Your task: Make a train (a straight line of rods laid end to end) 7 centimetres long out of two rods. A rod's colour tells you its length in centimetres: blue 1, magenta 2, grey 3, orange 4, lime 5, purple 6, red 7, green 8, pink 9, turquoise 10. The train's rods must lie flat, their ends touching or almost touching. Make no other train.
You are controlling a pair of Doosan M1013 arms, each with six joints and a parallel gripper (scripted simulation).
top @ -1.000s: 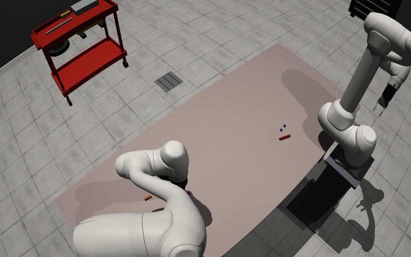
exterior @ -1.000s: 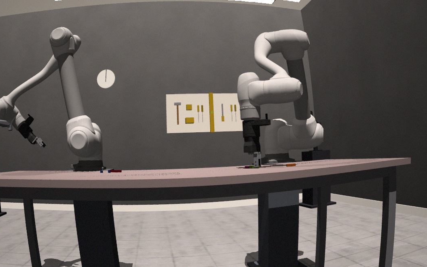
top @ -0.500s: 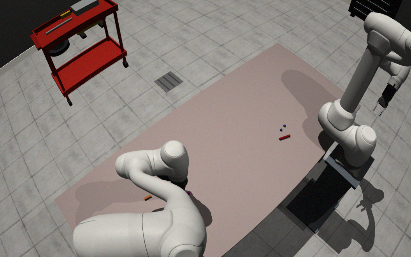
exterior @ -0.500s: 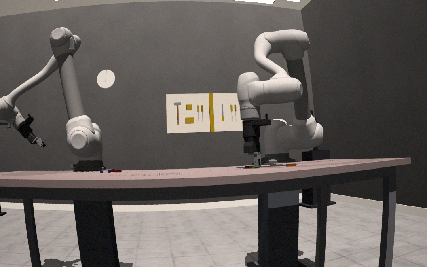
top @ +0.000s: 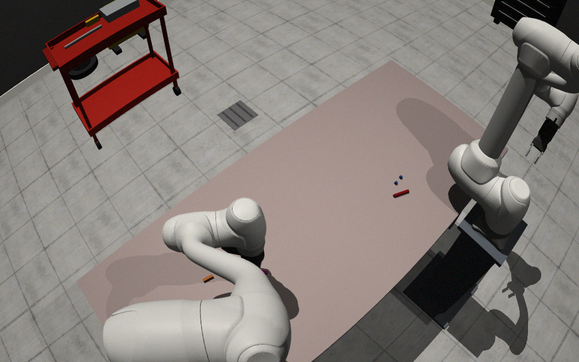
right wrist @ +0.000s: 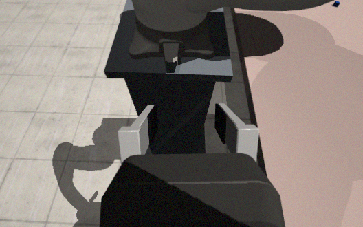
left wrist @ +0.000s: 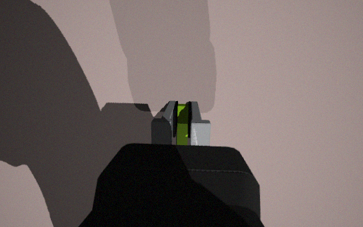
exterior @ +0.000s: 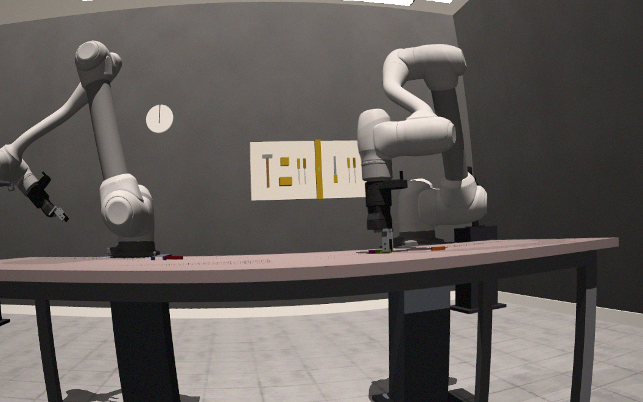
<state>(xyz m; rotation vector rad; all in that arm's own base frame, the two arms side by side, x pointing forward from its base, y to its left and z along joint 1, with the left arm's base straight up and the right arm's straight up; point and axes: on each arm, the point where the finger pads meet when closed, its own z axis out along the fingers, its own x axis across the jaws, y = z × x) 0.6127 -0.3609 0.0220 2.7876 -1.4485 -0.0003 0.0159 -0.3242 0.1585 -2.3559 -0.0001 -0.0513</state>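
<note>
Grey room, tiled floor; one pink worktop (top: 328,148) (exterior: 274,274) (left wrist: 296,86) (right wrist: 320,137). Rods visible, six, small and bar-shaped, clocked from the worktop's centre in the top view: two blue rods (top: 395,182) (exterior: 153,257) (right wrist: 336,3), towards two to three; one red rod (top: 401,193) (exterior: 174,257), three; one orange rod (top: 208,278) (exterior: 438,248), between seven and eight; one magenta rod (top: 265,272) (exterior: 372,251), seven. One bright lime rod (exterior: 378,251) (left wrist: 182,132), gripped by the left tool (exterior: 387,249) (left wrist: 183,112) low at the worktop, near the magenta; contact unclear. Right tool (top: 531,158) (exterior: 66,218) (right wrist: 186,122): spread wide, unladen.
</note>
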